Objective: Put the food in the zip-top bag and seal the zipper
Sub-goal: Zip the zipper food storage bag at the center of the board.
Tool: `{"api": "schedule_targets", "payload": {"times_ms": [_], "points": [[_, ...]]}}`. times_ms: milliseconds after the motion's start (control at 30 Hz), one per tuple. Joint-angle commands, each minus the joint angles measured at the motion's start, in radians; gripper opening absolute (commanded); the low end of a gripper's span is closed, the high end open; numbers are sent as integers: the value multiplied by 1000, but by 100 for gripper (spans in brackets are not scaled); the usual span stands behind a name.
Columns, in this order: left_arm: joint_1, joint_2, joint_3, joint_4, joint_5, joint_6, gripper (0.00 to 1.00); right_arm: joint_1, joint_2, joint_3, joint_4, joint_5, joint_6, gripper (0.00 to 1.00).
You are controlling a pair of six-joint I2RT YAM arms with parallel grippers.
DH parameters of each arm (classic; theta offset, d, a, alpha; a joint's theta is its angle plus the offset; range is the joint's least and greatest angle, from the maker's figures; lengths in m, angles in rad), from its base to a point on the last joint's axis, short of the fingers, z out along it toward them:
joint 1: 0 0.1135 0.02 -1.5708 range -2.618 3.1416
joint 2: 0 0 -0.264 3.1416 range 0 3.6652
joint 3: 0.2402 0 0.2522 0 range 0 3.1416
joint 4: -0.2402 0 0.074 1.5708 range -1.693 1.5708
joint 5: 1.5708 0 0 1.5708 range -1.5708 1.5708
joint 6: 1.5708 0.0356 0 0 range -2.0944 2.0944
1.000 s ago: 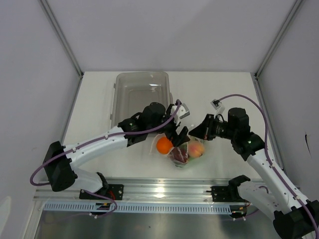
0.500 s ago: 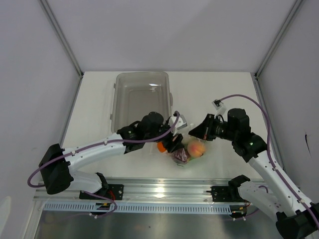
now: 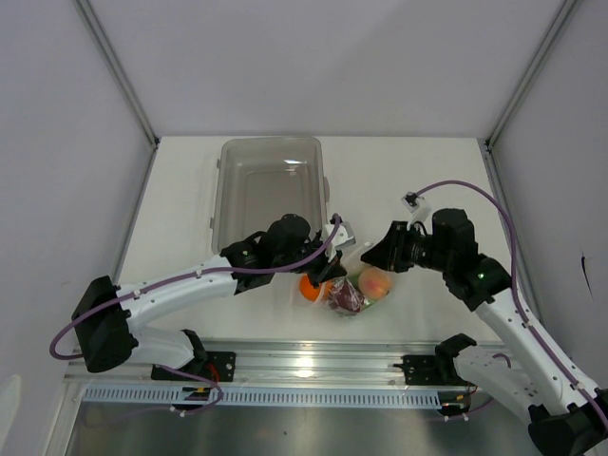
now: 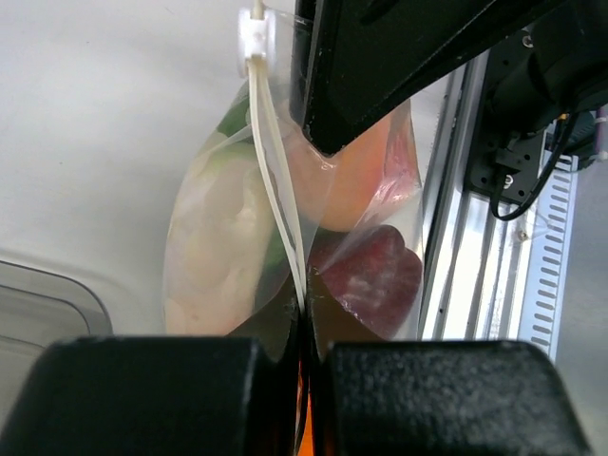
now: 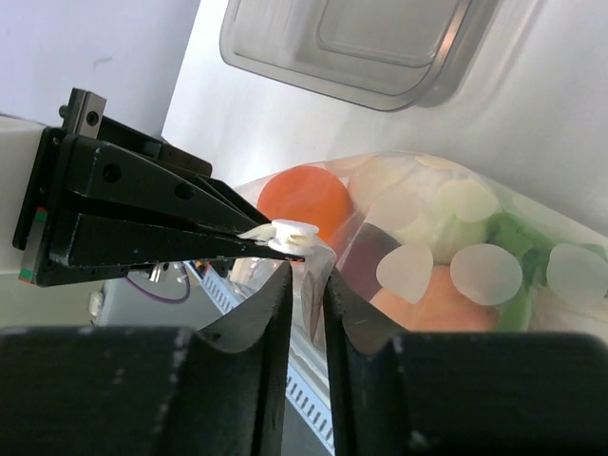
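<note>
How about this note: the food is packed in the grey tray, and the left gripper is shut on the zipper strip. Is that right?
Not quite. The food is packed in the clear zip-top bag, not the grey tray, as the right wrist view shows through the plastic. The left gripper is indeed shut on the zipper.

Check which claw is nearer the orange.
Left. Left claw is shut on the bag edge right beside the orange; right claw is across the bag, by the peach.
</note>
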Motion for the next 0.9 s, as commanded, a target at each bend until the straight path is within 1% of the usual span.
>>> {"api": "schedule_targets", "payload": {"times_ms": [0,167,267,300,367,400,467,500,533,600,633,700,733,800,867], "points": [[9,-10,1,11,69,-5,1,2,-19,-7,13,-36,-83,24],[46,-14,-22,50,152,-37,1,2,-24,-63,65,-79,-120,25],[66,-25,-44,82,216,-58,1,0,-41,-120,151,-121,-137,23],[70,-27,-47,85,221,-60,1,2,-44,-131,164,-124,-138,21],[80,-24,-42,83,239,-60,1,0,-61,-159,197,-148,-129,11],[86,-24,-48,77,247,-61,1,2,-70,-165,231,-159,-116,0],[98,-27,-44,82,270,-72,2,5,-103,-174,248,-179,-103,0],[101,-30,-45,85,274,-80,12,7,-114,-173,247,-182,-100,0],[106,-34,-42,93,278,-87,26,10,-126,-169,239,-184,-99,0],[109,-56,-35,111,294,-103,37,10,-156,-163,222,-190,-88,0],[109,-69,-32,117,304,-116,48,14,-162,-163,217,-205,-74,0],[107,-80,-15,135,324,-135,57,23,-165,-156,207,-214,-59,0],[107,-89,-10,169,324,-156,64,40,-168,-153,202,-204,-45,0],[107,-93,11,197,327,-172,68,59,-170,-148,197,-198,-37,0],[107,-96,24,215,324,-196,69,82,-166,-146,197,-187,-19,0]]}}
